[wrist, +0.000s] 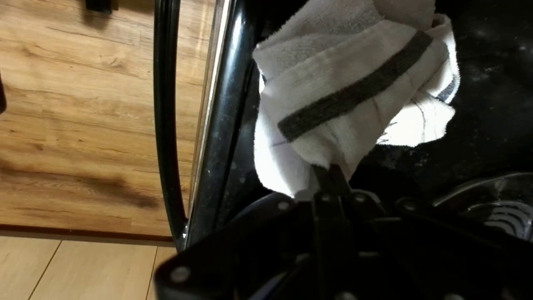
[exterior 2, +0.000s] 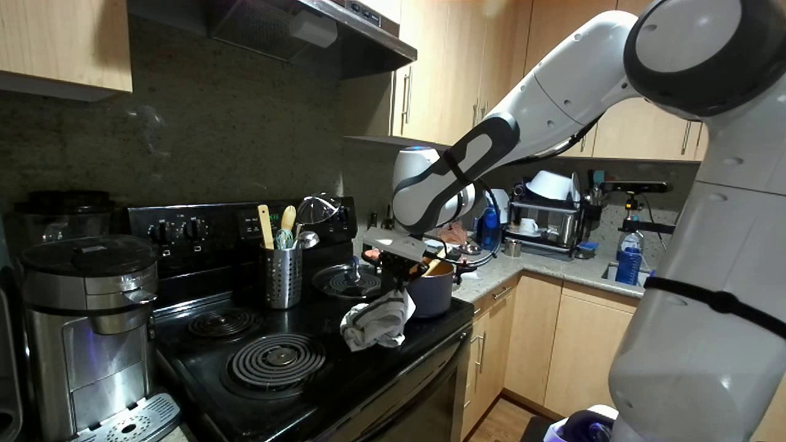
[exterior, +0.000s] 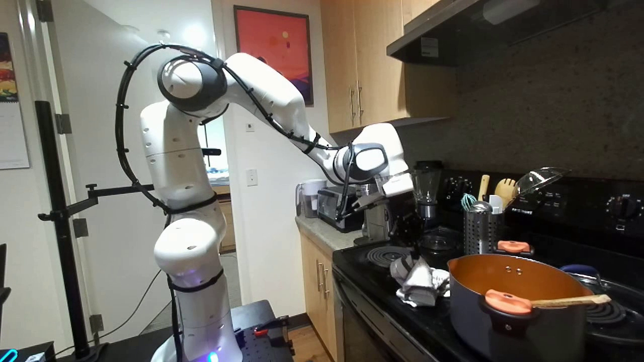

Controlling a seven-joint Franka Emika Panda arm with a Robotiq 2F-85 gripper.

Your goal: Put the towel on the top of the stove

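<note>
The towel, white and grey with dark stripes, is bunched over the black stove top (exterior 2: 344, 374), also seen in an exterior view (exterior: 354, 261). The towel shows in both exterior views (exterior: 421, 282) (exterior 2: 376, 322), beside the pot and near the stove's front edge. In the wrist view the towel (wrist: 349, 83) spreads out beyond the fingertips. My gripper (wrist: 331, 171) is shut on a pinched part of the towel, its fingers close together. The gripper is above the towel and dark in an exterior view (exterior 2: 400, 283). I cannot tell whether the towel's underside rests fully on the stove.
A large pot (exterior: 508, 317) with orange handles and a wooden spoon stands right beside the towel. A metal utensil holder (exterior 2: 284, 279) stands at the stove's back. Coil burners (exterior 2: 279, 359) lie to the side. A range hood (exterior 2: 368, 37) hangs above. A coffee maker (exterior 2: 104, 331) stands beside the stove.
</note>
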